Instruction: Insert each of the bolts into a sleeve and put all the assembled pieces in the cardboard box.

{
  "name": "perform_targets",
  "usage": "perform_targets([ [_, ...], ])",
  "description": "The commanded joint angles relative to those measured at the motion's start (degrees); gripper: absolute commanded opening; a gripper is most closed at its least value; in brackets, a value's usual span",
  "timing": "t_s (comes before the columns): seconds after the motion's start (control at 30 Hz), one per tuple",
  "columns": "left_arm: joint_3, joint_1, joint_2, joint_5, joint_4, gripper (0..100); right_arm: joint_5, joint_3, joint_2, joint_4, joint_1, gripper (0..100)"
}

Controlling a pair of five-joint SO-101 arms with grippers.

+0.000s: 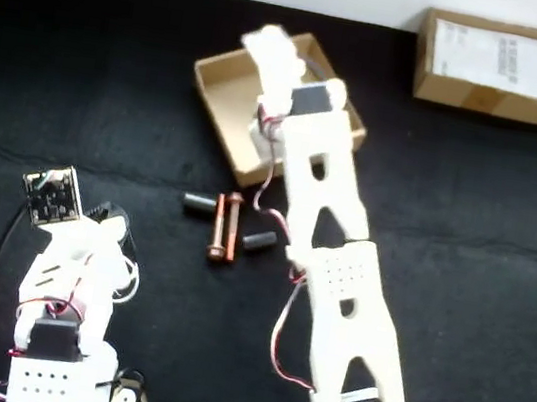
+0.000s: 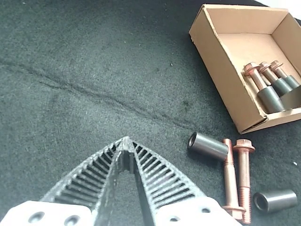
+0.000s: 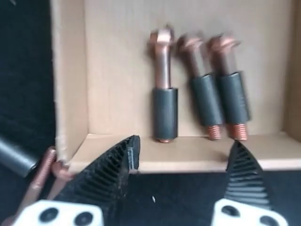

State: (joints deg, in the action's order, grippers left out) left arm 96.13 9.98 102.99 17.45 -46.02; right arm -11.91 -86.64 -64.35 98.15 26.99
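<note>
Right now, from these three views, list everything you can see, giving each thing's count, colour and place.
cardboard box: 1, brown, open, mid-table
assembled pieces: 3, copper bolts in dark sleeves, side by side inside the cardboard box
loose bolts: 2, copper, side by side on the cloth near the box
loose sleeves: 2, dark grey, one on each side of the bolts
second box: 1, brown, far corner
cloth: 1, black, covering the table
left gripper: 1, black, shut, above bare cloth
right gripper: 1, black, open, at the cardboard box
</note>
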Motion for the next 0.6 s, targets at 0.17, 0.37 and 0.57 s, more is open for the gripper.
perform_targets([
  [0.17, 0.9, 0.5, 0.3, 0.3, 0.7, 1, -0.6, -4.8, 18.7, 2.9, -1.5, 29.2],
  [0.37, 0.9, 0.6, 0.3, 0.3, 0.7, 1, -0.7, 22.7, 37.6, 2.9, -0.4, 29.2],
  [0.57, 0.9, 0.6, 0.3, 0.2, 0.7, 1, -0.8, 49.4, 53.9, 2.8, 2.5, 29.2],
])
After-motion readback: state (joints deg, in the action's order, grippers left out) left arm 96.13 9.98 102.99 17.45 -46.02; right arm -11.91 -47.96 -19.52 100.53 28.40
